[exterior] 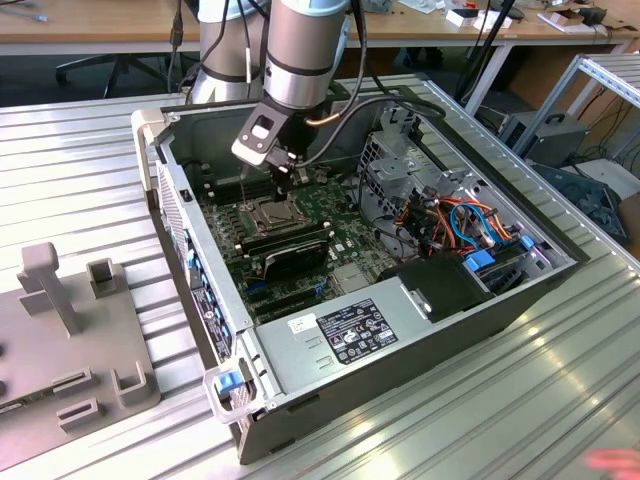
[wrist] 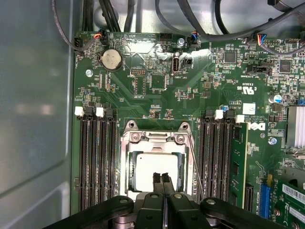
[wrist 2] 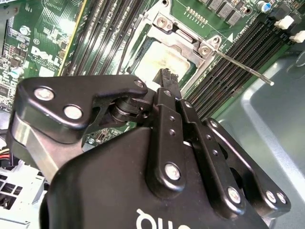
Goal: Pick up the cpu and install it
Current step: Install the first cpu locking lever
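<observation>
The cpu (wrist: 148,168) is a dull silver square with pale smears on its top. It lies flat in the motherboard socket, with the shiny metal retention frame (wrist: 155,139) around it. My gripper (wrist: 161,178) hangs just above the cpu's near edge, its two black fingers pressed together with nothing between them. In the second wrist view the shut fingertips (wrist 2: 167,78) stand over the cpu (wrist 2: 162,58), and a thin metal lever (wrist 2: 243,67) slants out beside the socket. In the exterior view the gripper (exterior: 283,192) points down at the socket (exterior: 268,211) inside the open computer case (exterior: 300,350).
Dark memory slots (wrist: 97,162) flank the socket on both sides. A black card (exterior: 290,250) sits beside the socket, and a drive cage with orange and blue cables (exterior: 450,220) is on the exterior view's right. A grey fixture (exterior: 70,340) stands outside the case, on the exterior view's left.
</observation>
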### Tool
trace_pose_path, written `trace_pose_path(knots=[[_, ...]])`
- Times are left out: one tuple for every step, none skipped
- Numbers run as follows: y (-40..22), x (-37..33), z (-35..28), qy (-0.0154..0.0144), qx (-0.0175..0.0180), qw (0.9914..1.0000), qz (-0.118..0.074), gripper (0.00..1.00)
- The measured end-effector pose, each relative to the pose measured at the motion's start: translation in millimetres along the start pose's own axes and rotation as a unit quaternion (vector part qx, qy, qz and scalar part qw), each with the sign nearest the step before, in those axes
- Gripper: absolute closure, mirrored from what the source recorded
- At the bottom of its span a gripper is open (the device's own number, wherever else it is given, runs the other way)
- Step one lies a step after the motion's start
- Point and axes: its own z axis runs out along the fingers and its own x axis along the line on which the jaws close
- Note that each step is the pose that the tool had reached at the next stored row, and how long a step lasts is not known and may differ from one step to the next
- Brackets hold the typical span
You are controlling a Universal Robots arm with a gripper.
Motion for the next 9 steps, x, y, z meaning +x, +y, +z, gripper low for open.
trace_pose_path(knots=[[0.0, 0.0, -1.3, 0.0000, 0.0000, 1.00000, 0.000, 0.89], [0.0, 0.0, -1.4, 0.0000, 0.0000, 1.00000, 0.000, 0.89], [0.0, 0.0, -1.4, 0.0000, 0.0000, 1.00000, 0.000, 0.89], [0.0, 0.0, -1.5, 0.0000, 0.0000, 1.00000, 0.000, 0.89], [0.0, 0.0, -1.5, 0.0000, 0.0000, 1.00000, 0.000, 0.89], [0.0, 0.0, -1.6, 0.0000, 0.0000, 1.00000, 0.000, 0.89], [0.0, 0.0, -1.6, 0.0000, 0.0000, 1.00000, 0.000, 0.89], [0.0, 0.0, -1.7, 0.0000, 0.0000, 1.00000, 0.000, 0.89], [0.0, 0.0, -1.7, 0.0000, 0.0000, 1.00000, 0.000, 0.89]])
